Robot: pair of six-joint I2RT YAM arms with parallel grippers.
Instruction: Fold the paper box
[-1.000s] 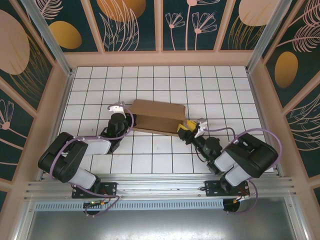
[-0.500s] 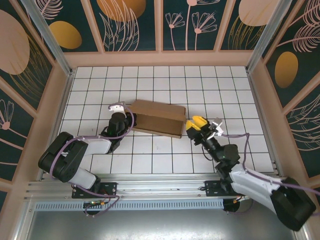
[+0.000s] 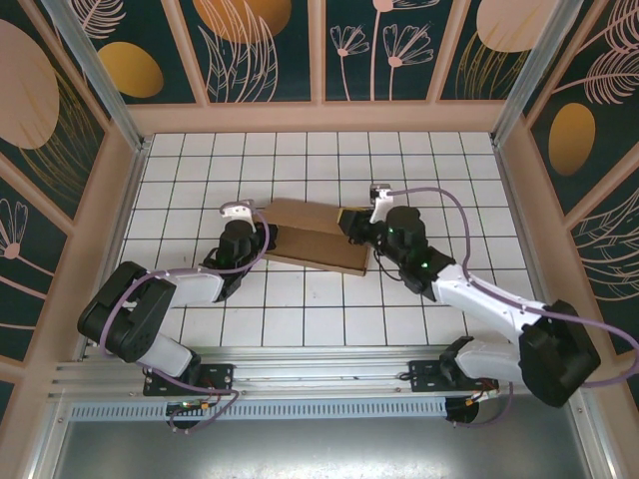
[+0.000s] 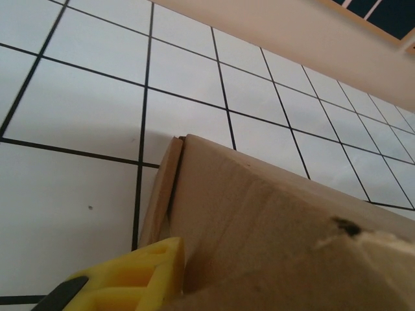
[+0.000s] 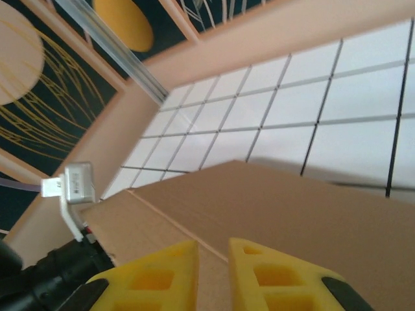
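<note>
Because the paper box, lying on the tabletop, looks light, thin and easily creased, my left jaws clamp its left end wall; my right jaws, nearly closed and empty, hover over its right end.

Far tiles of table behind paper box open, near tiles too. Box blocks centre; left gripper at its left end, right gripper over right end. Walls close three sides.
</note>
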